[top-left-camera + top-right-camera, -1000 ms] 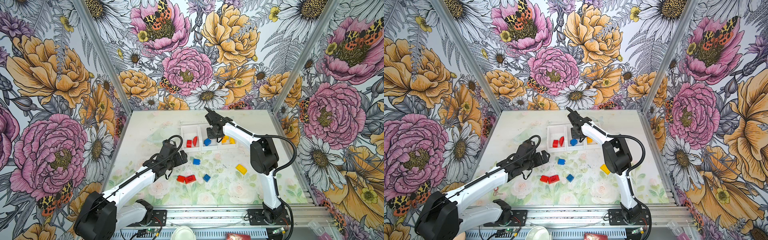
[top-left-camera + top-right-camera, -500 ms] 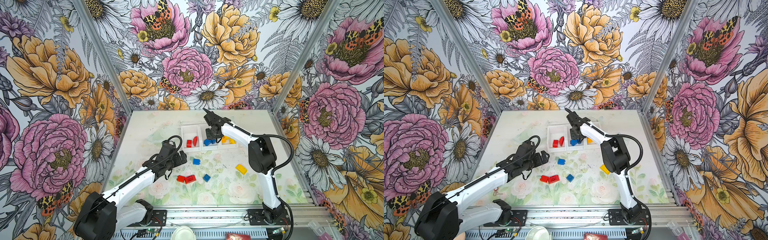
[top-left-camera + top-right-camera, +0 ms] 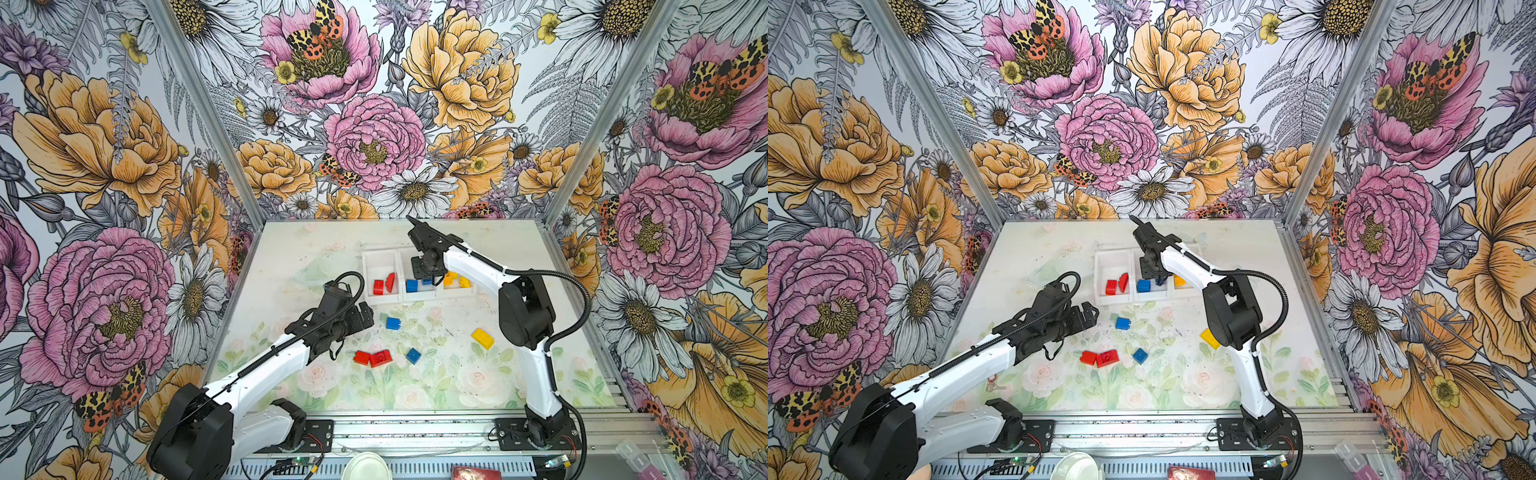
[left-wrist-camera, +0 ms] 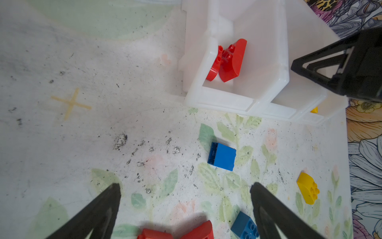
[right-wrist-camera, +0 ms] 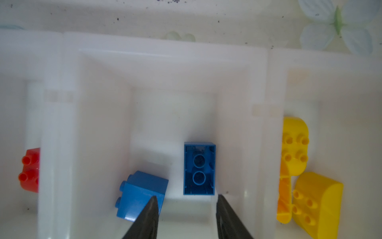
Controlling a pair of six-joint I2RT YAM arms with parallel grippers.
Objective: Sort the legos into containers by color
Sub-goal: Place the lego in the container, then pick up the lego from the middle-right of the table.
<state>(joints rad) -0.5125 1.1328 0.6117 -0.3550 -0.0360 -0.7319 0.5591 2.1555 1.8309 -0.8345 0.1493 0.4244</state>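
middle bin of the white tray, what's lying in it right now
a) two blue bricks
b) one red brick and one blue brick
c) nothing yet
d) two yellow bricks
a: the right wrist view shows a blue brick lying with its hollow underside up and a second blue brick tipped beside it, both on the floor of the middle bin.

Right pincer (image 5: pixel 186 197) hangs over the middle container (image 5: pixel 165 53), blocking it.
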